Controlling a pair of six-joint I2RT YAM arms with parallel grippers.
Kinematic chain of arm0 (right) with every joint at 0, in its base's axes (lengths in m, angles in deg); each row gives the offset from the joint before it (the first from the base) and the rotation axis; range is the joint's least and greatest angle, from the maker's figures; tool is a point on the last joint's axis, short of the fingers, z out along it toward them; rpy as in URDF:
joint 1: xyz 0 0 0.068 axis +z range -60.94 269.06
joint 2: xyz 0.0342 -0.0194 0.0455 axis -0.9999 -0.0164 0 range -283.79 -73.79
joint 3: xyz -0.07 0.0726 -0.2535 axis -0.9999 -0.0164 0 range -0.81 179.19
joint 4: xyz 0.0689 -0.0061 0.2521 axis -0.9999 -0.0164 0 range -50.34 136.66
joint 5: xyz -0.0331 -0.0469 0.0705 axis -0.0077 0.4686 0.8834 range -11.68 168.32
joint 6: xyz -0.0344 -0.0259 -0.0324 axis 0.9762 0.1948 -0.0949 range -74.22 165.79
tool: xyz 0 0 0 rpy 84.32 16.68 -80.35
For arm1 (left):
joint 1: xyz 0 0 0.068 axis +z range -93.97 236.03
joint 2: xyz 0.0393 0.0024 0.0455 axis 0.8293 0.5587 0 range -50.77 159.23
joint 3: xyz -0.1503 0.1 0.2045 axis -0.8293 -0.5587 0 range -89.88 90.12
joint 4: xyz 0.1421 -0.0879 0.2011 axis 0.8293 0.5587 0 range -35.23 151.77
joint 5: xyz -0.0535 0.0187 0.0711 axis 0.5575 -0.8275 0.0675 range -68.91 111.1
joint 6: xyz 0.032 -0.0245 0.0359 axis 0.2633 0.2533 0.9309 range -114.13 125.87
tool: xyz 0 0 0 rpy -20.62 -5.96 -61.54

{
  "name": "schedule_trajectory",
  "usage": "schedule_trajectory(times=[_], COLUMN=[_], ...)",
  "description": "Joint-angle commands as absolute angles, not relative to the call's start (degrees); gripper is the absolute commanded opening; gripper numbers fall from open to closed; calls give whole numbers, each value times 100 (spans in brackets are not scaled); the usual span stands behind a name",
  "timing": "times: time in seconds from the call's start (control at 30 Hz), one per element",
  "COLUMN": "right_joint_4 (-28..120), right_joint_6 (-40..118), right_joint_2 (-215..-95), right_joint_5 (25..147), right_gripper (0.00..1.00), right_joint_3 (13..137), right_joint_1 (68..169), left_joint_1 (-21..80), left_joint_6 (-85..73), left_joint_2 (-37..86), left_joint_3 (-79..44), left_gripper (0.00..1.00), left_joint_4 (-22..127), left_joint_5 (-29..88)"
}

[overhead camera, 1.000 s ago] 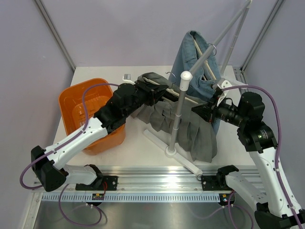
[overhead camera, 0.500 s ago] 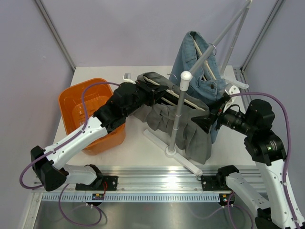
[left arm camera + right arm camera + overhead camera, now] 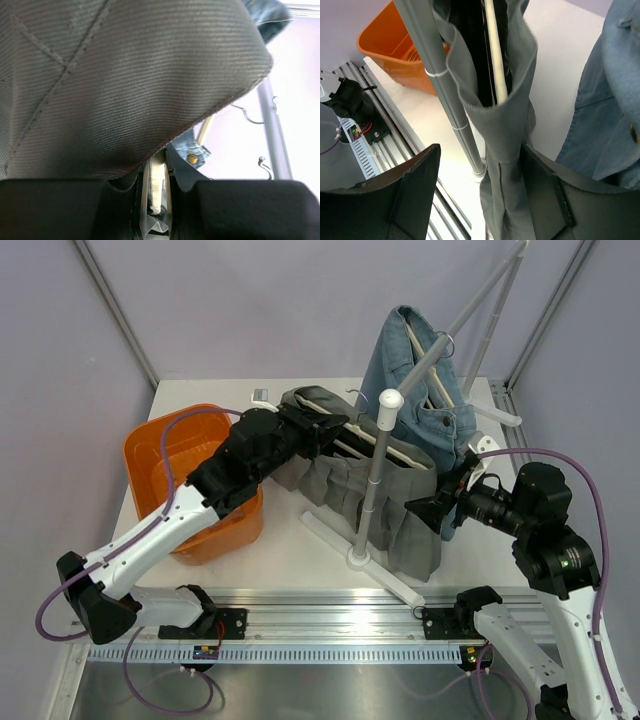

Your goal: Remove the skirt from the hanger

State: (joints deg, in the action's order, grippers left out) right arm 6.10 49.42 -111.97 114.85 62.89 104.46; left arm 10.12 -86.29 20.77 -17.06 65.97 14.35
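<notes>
Top external: grey skirt [image 3: 335, 485] hangs on hanger [image 3: 405, 455] beside rack pole [image 3: 372, 495]; left gripper [image 3: 322, 426] is at its left end, right gripper [image 3: 432, 510] at its right.
Left wrist: fingers [image 3: 65, 210] are clamped on the hanger.
Right wrist: fingers [image 3: 412, 195] are apart, with the skirt edge between them.

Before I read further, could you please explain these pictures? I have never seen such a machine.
These are two robot arms bolted to a table edge. One picture looks down from above; the other two come from cameras on each wrist. A grey pleated cloth skirt hangs on a pale hanger bar on a white metal rack, beside a blue denim garment. An orange plastic tub stands on the left. The left claw seems closed on the hanger bar under the cloth. The right claw is open, its fingers either side of the skirt, not pinching it.
</notes>
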Motion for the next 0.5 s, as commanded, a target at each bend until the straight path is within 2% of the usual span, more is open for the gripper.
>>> schedule_trajectory(times=[0.0, 0.13, 0.23, 0.37, 0.4, 0.47], right_joint_4=[482, 394, 263, 288, 315, 420], right_joint_6=[4991, 4957, 4965, 4965, 4939, 4869], right_joint_2=[-11176, -11115, -11114, -11080, -11071, -11088], right_joint_5=[11471, 11340, 11312, 11260, 11251, 11234], right_gripper=[71, 68, 60, 43, 35, 28], right_joint_3=[6221, 6115, 6124, 6054, 6045, 6045], right_joint_1=[10488, 10488, 10488, 10497, 10497, 10488], left_joint_1=[1077, 1156, 1208, 1261, 1261, 1261], left_joint_6=[-8571, -8527, -8527, -8527, -8536, -8536], left_joint_2=[1874, 1989, 1989, 1998, 1998, 1998], left_joint_3=[-1175, -946, -919, -876, -884, -893], left_gripper=[0, 0, 0, 0, 0, 0], left_joint_4=[6136, 6197, 6189, 6224, 6224, 6224], left_joint_5=[1283, 1380, 1398, 1450, 1450, 1468])
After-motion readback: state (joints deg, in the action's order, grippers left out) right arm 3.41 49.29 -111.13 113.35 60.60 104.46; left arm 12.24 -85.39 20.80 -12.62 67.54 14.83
